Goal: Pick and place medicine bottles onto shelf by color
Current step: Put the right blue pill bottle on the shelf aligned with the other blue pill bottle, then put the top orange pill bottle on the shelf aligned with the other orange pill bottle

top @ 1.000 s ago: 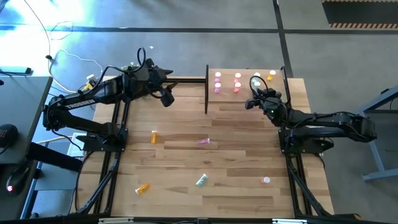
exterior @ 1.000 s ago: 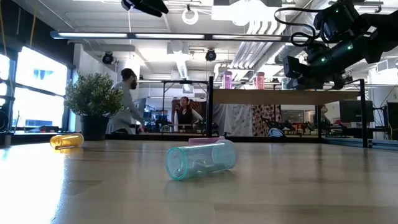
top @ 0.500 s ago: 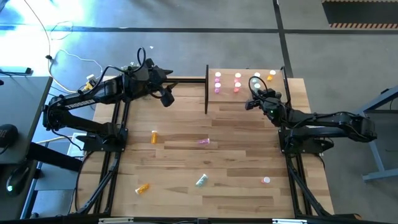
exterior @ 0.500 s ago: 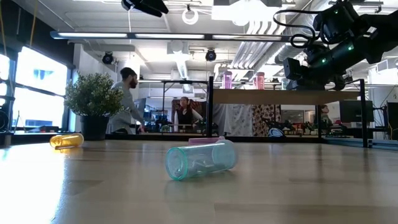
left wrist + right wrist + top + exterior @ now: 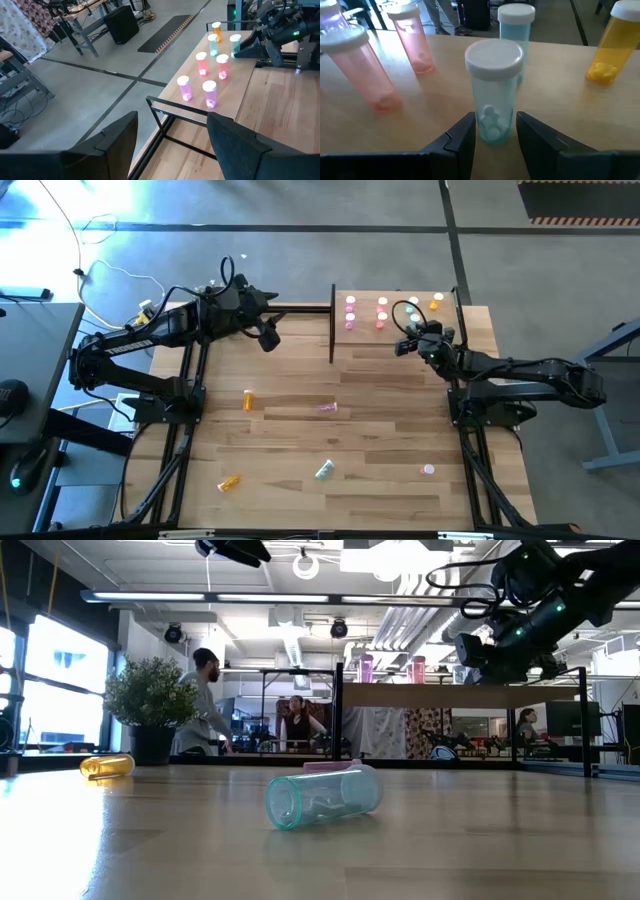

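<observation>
Spanning the far right of the tabletop [image 5: 300,440], the shelf [image 5: 395,338] carried upright bottles: pink ones [image 5: 209,94], red-pink ones [image 5: 201,63], two pale green, one orange bottle [image 5: 612,42]. Left gripper [image 5: 268,340] hovered by the shelf's dark edge panel [image 5: 332,323], fingers spread, empty. Right gripper [image 5: 494,135] sat at the shelf, fingers parted just either side of a pale green bottle [image 5: 493,87], not clamping it. Loose on the table lay a capless green bottle [image 5: 322,796], two orange bottles [image 5: 248,399], a pink bottle [image 5: 327,408].
</observation>
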### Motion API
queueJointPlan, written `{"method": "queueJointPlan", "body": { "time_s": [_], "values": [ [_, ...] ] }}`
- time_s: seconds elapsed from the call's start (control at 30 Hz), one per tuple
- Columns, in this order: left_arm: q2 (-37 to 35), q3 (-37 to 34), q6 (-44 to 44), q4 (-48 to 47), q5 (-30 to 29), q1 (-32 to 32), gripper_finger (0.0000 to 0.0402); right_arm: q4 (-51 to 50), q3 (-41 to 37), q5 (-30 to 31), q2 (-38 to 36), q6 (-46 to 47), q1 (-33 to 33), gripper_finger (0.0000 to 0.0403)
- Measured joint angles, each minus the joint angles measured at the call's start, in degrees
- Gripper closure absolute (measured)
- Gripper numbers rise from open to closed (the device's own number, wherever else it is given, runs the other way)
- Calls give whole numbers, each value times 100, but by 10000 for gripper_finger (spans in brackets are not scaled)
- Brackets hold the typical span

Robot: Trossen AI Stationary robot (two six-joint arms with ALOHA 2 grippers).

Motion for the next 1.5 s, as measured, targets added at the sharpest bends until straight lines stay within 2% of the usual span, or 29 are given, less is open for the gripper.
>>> {"method": "queueJointPlan", "body": {
  "time_s": [0.23,0.67,1.33,1.5],
  "values": [
    [0,0,2,0,-2,0,174,-92,46,-345,0,228,1,269],
    [0,0,-7,-24,0,-4,174,-211,53,-363,-21,497,0,269],
    [0,-2,-103,-91,-1,-7,174,-968,51,-801,-748,915,31,270],
    [0,-1,-103,-90,-1,-7,174,-1689,455,-919,-756,1241,257,270]
  ]
}}
